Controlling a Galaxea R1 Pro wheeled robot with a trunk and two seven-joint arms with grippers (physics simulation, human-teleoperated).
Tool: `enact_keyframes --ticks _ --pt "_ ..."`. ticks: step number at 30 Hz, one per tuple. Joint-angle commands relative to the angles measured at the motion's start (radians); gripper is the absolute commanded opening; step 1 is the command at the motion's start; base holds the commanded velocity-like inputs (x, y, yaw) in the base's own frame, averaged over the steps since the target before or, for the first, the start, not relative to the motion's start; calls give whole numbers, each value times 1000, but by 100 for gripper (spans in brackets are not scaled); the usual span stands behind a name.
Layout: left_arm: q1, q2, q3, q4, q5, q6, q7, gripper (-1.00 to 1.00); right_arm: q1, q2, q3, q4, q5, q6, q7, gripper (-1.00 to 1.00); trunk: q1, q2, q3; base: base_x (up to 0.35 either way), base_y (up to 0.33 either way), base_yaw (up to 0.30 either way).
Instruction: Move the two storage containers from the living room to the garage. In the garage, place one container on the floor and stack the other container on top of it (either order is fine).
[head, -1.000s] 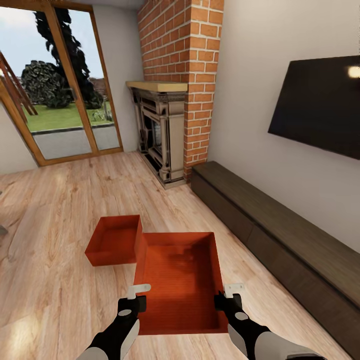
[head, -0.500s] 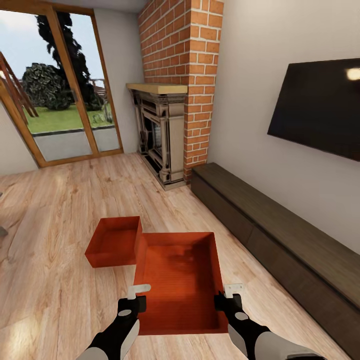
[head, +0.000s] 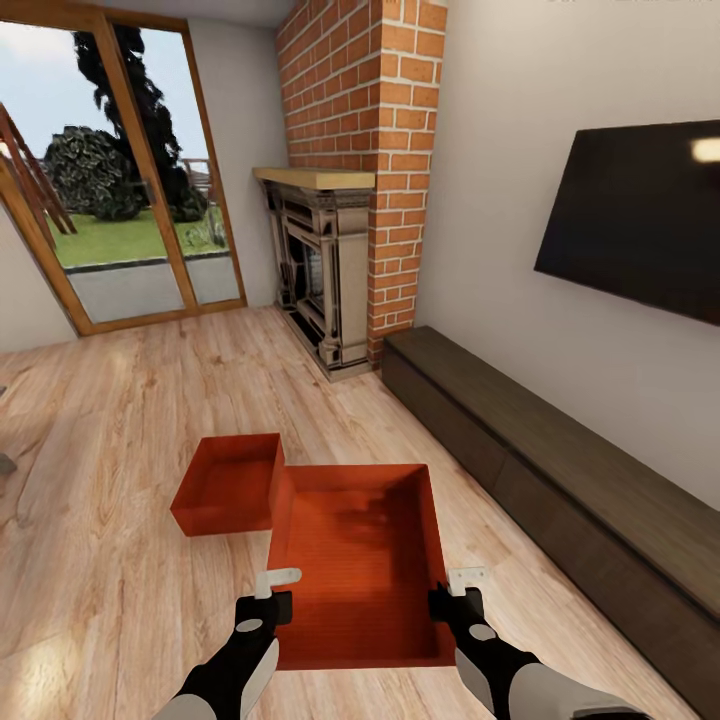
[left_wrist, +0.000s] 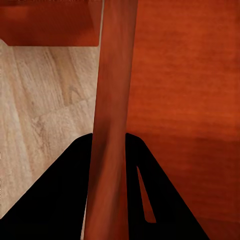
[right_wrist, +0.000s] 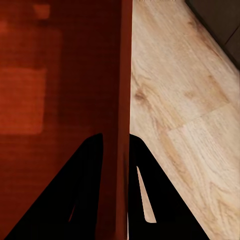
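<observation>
You have the near storage container (head: 360, 560) pinched by its side walls, left tool (head: 268, 598) and right tool (head: 452, 598) each clamped on one, the second container (head: 228, 482) at its 11 o'clock on the wood floor (head: 100, 560); next, carry it garage-ward, level.

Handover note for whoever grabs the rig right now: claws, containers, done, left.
Left claw: shut on the left wall of the near container.
Right claw: shut on that container's right wall; each wrist view shows a wall between the fingers.
Far container: on the wood floor just ahead and left of the held one, untouched.
Location: living room, fireplace and glazed doors ahead, TV bench to the right.
Done: two-handed grasp on one container.
Left: carry it to the garage, set it on the floor, return for the other, stack it.
</observation>
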Motion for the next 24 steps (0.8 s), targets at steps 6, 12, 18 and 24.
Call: enact_keyframes --ticks 6,12,18,24 --pt "-1 -1 13 -2 -8 2 7 -100 0 -2 -19 2 -4 -3 -8 -100 -23 42 18 0 0 0" --pt "-1 -1 13 -2 -8 2 7 -100 0 -1 -19 2 -4 -3 -8 -100 -46 84 37 0 0 0" --pt "-1 -1 13 -2 -8 2 7 -100 0 -1 -19 2 -4 -3 -8 -100 -69 126 56 0 0 0" --pt "-1 -1 13 -4 -8 2 8 -100 0 -1 -19 2 -4 -3 -8 -100 -73 133 59 0 0 0"
